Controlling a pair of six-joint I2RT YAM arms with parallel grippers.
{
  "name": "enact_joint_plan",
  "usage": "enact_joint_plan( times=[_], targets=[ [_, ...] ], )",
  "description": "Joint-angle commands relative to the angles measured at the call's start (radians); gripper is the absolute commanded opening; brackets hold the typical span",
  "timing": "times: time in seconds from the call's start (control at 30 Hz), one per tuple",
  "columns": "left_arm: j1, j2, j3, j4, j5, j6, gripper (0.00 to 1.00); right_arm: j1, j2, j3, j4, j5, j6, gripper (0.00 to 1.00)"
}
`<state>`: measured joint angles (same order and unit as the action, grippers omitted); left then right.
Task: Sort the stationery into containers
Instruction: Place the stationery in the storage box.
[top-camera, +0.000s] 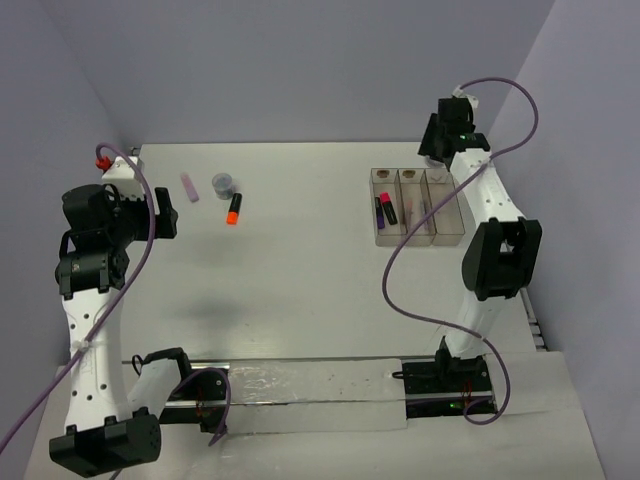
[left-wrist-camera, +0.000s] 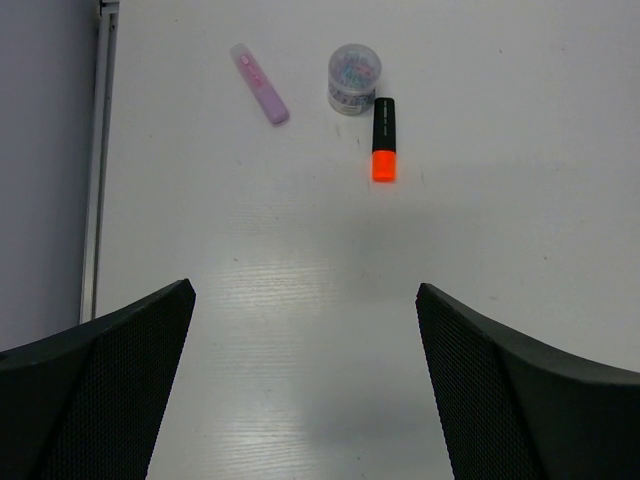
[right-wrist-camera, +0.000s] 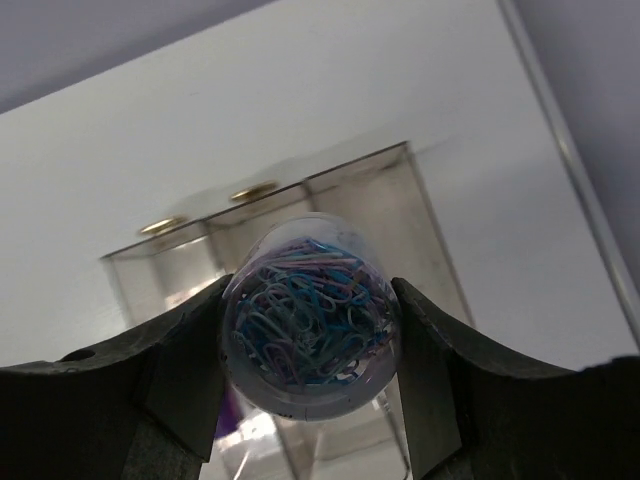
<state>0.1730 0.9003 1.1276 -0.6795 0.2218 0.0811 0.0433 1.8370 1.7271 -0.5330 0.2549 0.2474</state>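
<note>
Right wrist view: the right end effector (right-wrist-camera: 310, 345) pinches a round clear pot of paper clips (right-wrist-camera: 308, 300) between its fingers, held in the air over the three joined bins (right-wrist-camera: 385, 190) near the desk's (top-camera: 300, 260) far right edge. The step in hand looks like delivering this pot. Next it likely needs centring over one compartment, lowering, then releasing; the pot looks wide for a narrow bin, so alignment matters. The left end effector (left-wrist-camera: 303, 290) is spread wide and empty, facing the orange highlighter (left-wrist-camera: 384, 140), second pot (left-wrist-camera: 353, 78) and pale pink block (left-wrist-camera: 260, 83) toward the far left corner.
</note>
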Motion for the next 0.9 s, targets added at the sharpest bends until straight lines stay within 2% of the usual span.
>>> enact_joint_plan(
  times=[0.0,0.13,0.47,0.8,0.87],
  targets=[
    [0.008,0.031,-0.009,0.079,0.016,-0.003,0.99,-0.057,0.105,0.092,-0.030,0.076,0.024,0.00],
    [0.008,0.033,-0.015,0.078,0.001,0.003,0.99,-0.099,0.161,0.083,-0.016,0.125,0.032,0.00],
    [0.008,0.035,-0.026,0.077,0.008,0.008,0.99,-0.109,0.245,0.055,-0.009,0.062,0.033,0.00],
    [0.010,0.038,-0.029,0.075,0.012,0.011,0.99,-0.109,0.294,0.052,-0.015,0.042,0.025,0.16],
    [0.008,0.039,-0.029,0.074,0.013,0.009,0.99,-0.109,0.295,0.056,-0.017,0.035,0.024,0.23]
  ],
)
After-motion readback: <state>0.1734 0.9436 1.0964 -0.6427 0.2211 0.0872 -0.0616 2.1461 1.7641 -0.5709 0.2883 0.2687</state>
